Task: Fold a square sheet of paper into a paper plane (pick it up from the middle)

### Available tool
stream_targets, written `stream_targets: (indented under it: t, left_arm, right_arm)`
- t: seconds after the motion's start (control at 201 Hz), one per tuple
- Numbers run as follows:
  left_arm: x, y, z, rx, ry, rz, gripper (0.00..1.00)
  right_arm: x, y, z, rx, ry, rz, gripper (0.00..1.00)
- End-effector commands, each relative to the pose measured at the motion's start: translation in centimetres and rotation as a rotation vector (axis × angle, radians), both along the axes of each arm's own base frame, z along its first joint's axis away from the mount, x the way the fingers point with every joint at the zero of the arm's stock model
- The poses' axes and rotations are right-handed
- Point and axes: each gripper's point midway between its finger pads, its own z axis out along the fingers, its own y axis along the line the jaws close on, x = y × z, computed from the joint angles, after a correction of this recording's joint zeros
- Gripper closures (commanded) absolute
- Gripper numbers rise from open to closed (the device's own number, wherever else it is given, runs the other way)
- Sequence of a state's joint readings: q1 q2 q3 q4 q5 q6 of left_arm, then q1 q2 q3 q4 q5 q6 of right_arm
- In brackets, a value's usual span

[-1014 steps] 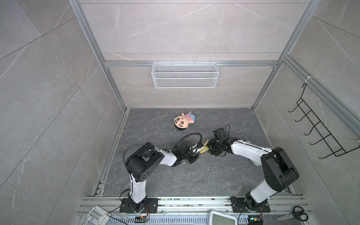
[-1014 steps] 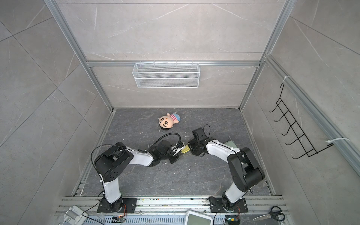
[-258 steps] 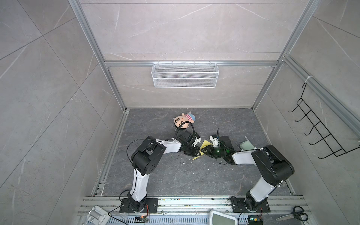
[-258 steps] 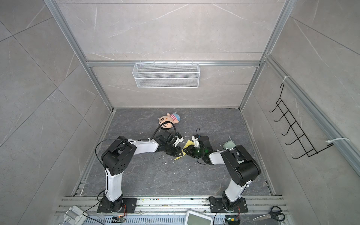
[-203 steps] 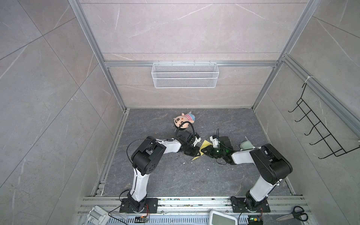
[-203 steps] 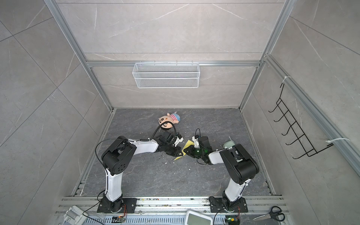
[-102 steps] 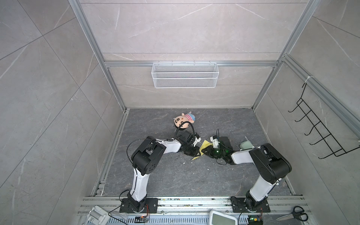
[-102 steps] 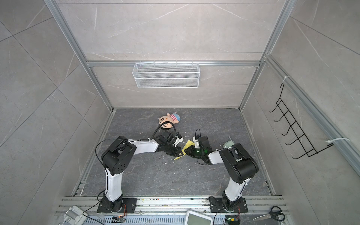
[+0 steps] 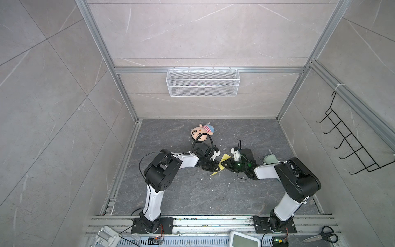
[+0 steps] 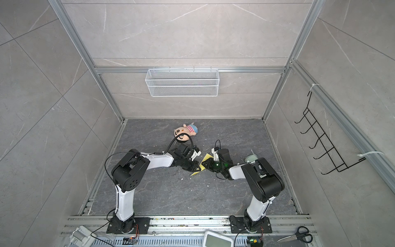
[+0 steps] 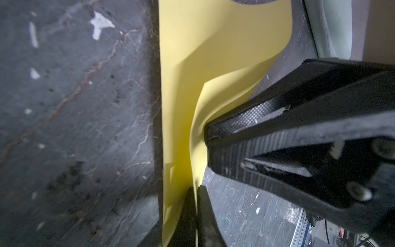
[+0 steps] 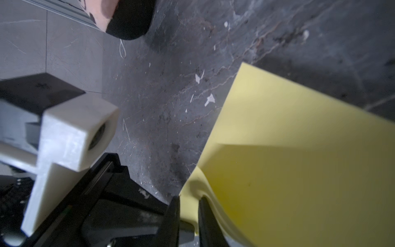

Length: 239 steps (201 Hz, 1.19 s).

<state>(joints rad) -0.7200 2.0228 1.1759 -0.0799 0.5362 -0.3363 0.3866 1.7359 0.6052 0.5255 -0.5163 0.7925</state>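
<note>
The square sheet of paper [image 9: 224, 159] [image 10: 205, 160], pale yellow and partly folded, lies mid-floor between both grippers. In the left wrist view one flap of the paper [image 11: 213, 64] curls up off the floor. My left gripper [image 9: 215, 169] [image 11: 196, 192] is shut on the flap's edge. My right gripper [image 9: 223, 167] [image 12: 189, 203] faces it, its jaws a narrow gap apart. Their tips press on the paper's [image 12: 299, 171] curled fold, and yellow shows in the gap. No paper plane is in view.
A plush doll [image 9: 202, 132] lies just behind the left arm's cable. A pale green pad [image 9: 270, 159] sits by the right forearm. A wire basket [image 9: 203, 82] hangs on the back wall and a hook rack [image 9: 350, 145] on the right wall. Scissors [image 9: 322, 235] lie at the front rail.
Over the last second little has visibly moved. Five seconds ago both grippers were in nearly the same place, with less of the paper showing.
</note>
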Motion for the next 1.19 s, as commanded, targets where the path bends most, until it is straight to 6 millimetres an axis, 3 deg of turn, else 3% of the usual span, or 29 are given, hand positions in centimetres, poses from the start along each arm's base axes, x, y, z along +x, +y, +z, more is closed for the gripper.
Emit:
stream_targets:
  t: [0.0, 0.433, 0.851, 1.185]
  left_arm:
    - [-1.7, 2.2, -3.8, 0.129, 0.090, 0.001, 0.96]
    - [-1.5, 2.2, -3.2, 0.129, 0.085, 0.012, 0.90]
    - [-1.1, 2.4, 1.1, 0.033, 0.092, 0.061, 0.68]
    - [-1.5, 3.2, 1.0, 0.002, 0.153, 0.093, 0.82]
  right_arm:
    - [0.8, -0.6, -0.7, -0.014, 0.011, -0.040, 0.80]
    - [-0.3, -2.0, -3.2, -0.077, 0.081, -0.071, 0.81]
    - [-1.0, -2.3, -4.5, -0.096, 0.121, -0.072, 0.81]
    - [-0.9, -2.4, -4.5, -0.100, 0.123, -0.074, 0.82]
